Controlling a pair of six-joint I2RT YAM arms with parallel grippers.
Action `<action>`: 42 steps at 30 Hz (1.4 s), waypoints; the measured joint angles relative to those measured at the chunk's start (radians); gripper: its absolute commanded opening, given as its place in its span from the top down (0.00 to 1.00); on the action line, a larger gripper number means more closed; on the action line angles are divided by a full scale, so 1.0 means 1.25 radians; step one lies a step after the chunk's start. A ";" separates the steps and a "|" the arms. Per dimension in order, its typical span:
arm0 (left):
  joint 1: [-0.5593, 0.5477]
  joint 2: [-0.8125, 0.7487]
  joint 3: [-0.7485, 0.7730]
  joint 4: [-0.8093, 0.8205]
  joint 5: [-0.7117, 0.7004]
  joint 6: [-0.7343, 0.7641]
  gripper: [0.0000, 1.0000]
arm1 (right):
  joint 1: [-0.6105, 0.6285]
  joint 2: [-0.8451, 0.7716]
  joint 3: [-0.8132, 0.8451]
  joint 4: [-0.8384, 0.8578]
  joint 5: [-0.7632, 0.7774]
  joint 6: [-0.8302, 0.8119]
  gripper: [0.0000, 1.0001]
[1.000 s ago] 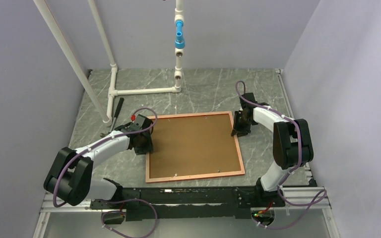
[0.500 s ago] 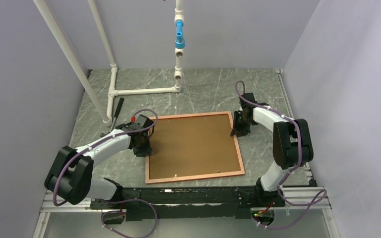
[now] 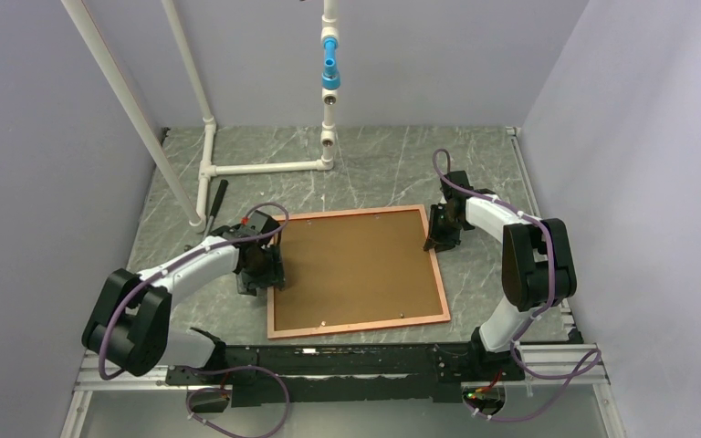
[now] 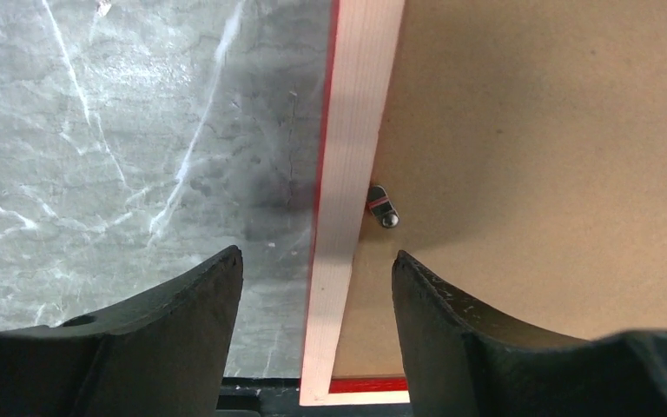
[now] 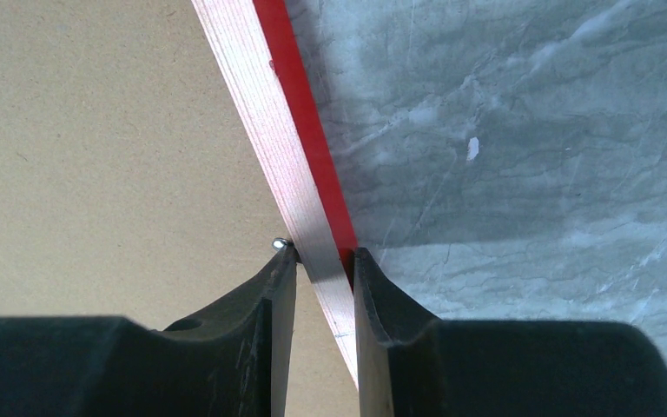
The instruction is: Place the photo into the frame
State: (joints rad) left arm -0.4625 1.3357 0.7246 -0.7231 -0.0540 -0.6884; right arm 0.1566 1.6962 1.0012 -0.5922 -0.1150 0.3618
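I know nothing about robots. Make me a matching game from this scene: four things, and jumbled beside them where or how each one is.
1. left arm's black fingers
2. right arm's black fingers
3. brown flat backing board
4. blue plastic pipe fitting

A. pinching the pale-wood rectangular picture frame's border
B. high on the white upright pipe
C. apart, straddling that frame's other border
D. lying inside that frame

Pairs: 1-C, 2-A, 3-D, 4-B

Left pincer (image 4: 315, 256) wide apart, right pincer (image 5: 324, 252) tight.
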 measured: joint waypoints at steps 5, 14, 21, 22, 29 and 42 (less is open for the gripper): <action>0.027 0.026 0.000 0.024 0.011 -0.003 0.40 | 0.000 0.003 0.002 -0.001 -0.002 -0.002 0.99; 0.050 0.067 0.027 0.047 0.030 0.009 0.36 | 0.000 0.004 0.003 -0.001 -0.003 -0.003 0.99; 0.052 0.075 0.031 0.065 0.038 0.010 0.43 | -0.001 0.005 0.003 -0.001 -0.005 -0.003 0.99; 0.052 0.075 0.031 0.067 0.037 0.010 0.44 | -0.001 0.006 0.003 -0.001 -0.006 -0.003 0.99; 0.058 0.074 0.030 0.078 0.037 -0.004 0.80 | -0.004 0.010 0.006 -0.003 -0.013 -0.006 0.99; 0.065 0.068 0.027 0.082 0.039 0.003 0.95 | -0.005 0.010 0.007 -0.003 -0.019 -0.009 0.99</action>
State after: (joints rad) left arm -0.3809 1.4204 0.7589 -0.6209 -0.0048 -0.6846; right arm 0.1505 1.7088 1.0096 -0.5964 -0.1390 0.3504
